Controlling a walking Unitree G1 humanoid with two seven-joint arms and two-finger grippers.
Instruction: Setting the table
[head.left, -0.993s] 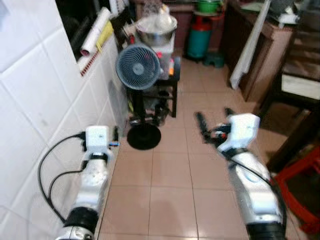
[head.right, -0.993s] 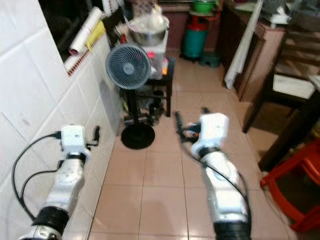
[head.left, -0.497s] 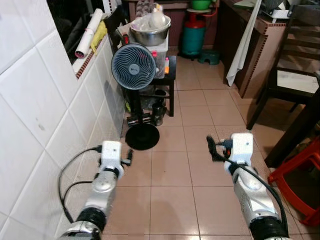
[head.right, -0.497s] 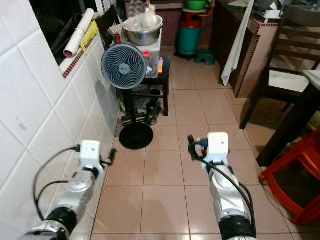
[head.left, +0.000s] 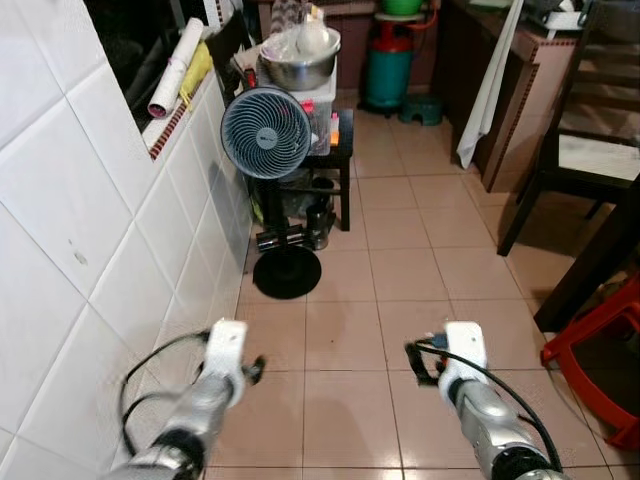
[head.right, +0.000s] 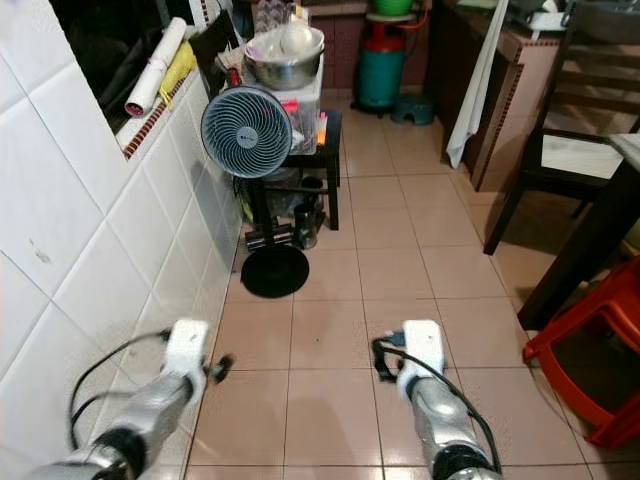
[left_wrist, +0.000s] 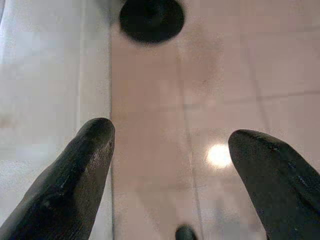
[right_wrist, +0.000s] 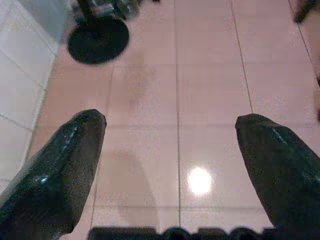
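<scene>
Beside white wall tiles (head.left: 90, 230), tiled floor (head.left: 400, 250).

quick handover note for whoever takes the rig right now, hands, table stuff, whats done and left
Left hand: open, holding nothing, high over the floor tiles beside the white tiled wall.
Right hand: open, holding nothing, above the floor.
Ahead: standing fan, metal bowl on the stand behind it, dark table and red stool to the right.
Done: nothing visible.
Left: find tableware, set the table.
</scene>
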